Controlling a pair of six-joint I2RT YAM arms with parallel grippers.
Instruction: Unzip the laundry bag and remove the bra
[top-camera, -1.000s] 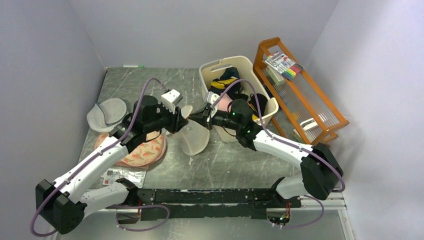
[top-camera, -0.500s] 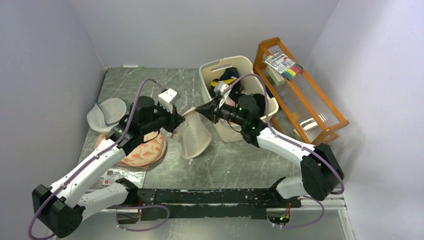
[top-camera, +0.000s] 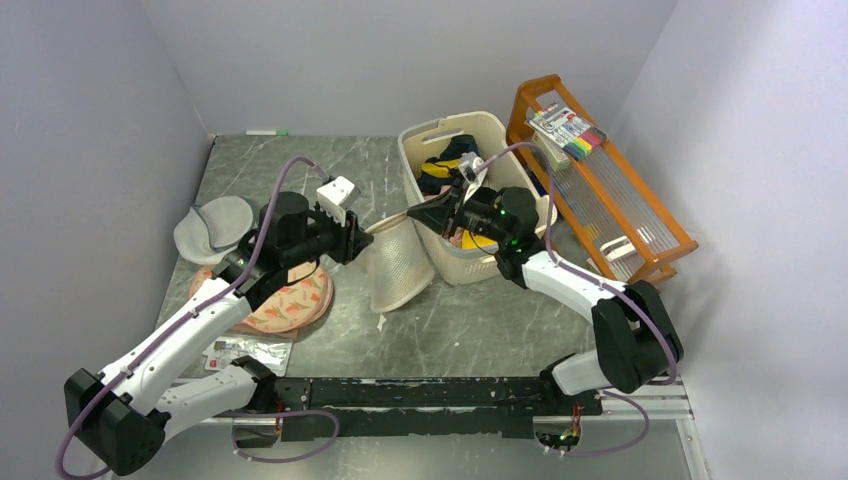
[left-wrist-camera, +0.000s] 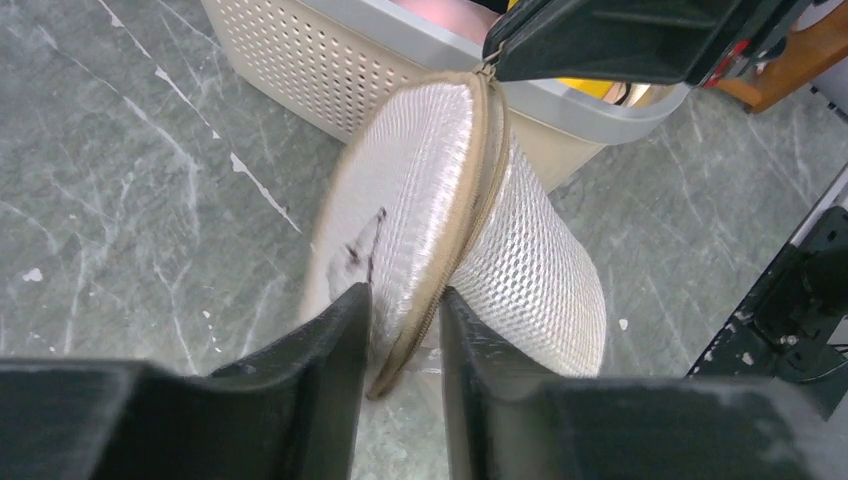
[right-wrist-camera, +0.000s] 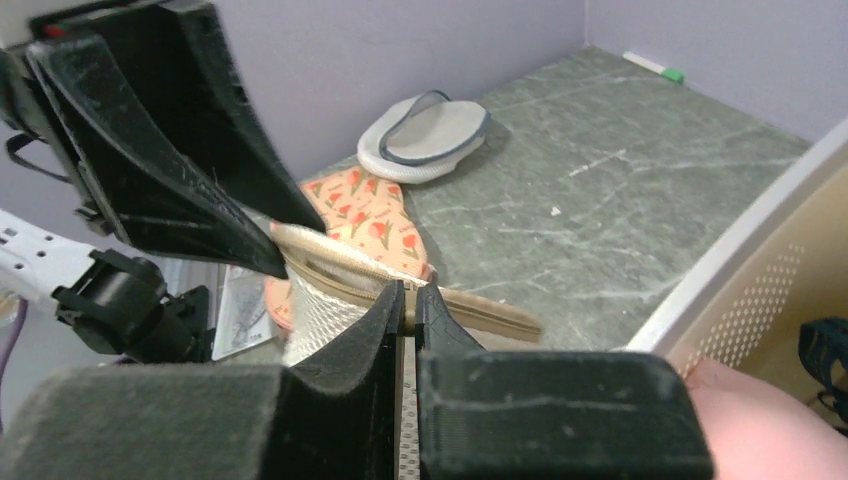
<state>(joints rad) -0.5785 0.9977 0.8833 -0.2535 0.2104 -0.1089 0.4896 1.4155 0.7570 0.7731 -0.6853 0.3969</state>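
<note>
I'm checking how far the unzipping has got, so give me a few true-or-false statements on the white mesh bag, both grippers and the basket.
1. The right gripper pinches the zip of the laundry bag. True.
2. The laundry bag sits inside the basket. False: it is outside, next to it.
3. The fingers of the left gripper straddle the zip. True.
4. The zip is open all round. False: the stretch in view is closed.
</note>
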